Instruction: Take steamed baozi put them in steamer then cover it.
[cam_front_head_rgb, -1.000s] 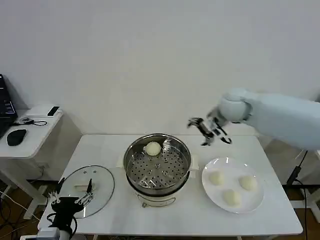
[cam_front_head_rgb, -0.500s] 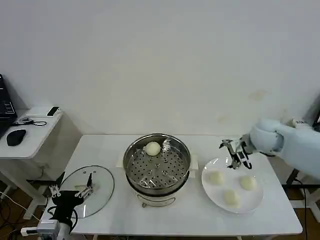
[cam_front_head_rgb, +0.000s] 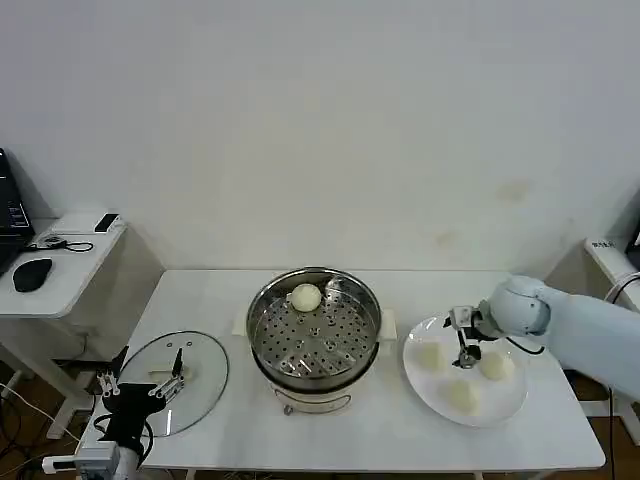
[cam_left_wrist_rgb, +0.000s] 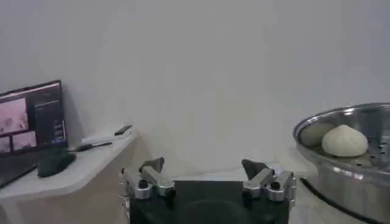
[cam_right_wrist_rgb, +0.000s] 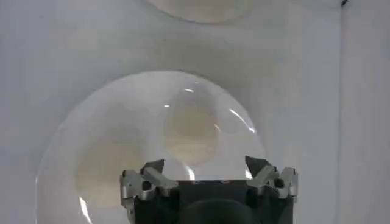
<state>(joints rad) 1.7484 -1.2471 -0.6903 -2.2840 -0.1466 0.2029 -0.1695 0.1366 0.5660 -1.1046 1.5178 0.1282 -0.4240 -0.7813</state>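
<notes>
Right tool (cam_front_head_rgb: 465, 338) hangs over the white plate (cam_front_head_rgb: 512, 405) at the right end of the tabletop (cam_front_head_rgb: 400, 440), pointed down above the three steamed baozi that lie there. Its fingers are spread apart and hold nothing; in the right wrist view the two fingertips (cam_right_wrist_rgb: 152, 172) stand wide, with the plate's bright round rim and pale buns beneath them. One bun (cam_front_head_rgb: 431, 355) lies just beside the tool toward the steamer, another (cam_front_head_rgb: 497, 365) just beside it on the far side, and the third (cam_front_head_rgb: 461, 396) sits nearer the front edge of the plate. Neither fingertip touches either bun.

The steamer (cam_front_head_rgb: 315, 335) stands at the middle of the tabletop, uncovered, its perforated tray showing. A fourth baozi (cam_front_head_rgb: 305, 297) rests on that tray near the back wall; the left wrist view shows it inside the shiny rim as well (cam_left_wrist_rgb: 344, 140).

The glass cover (cam_front_head_rgb: 185, 385) lies flat on the tabletop to the steamer's left, well apart from the pot, its handle facing up. The left tool (cam_front_head_rgb: 135, 388) is held high above the tabletop's front left corner, just beside the cover's edge, fingers open and empty.

A side desk (cam_front_head_rgb: 60, 275) at the left carries a computer mouse (cam_front_head_rgb: 33, 272) and a monitor (cam_left_wrist_rgb: 30, 125).
</notes>
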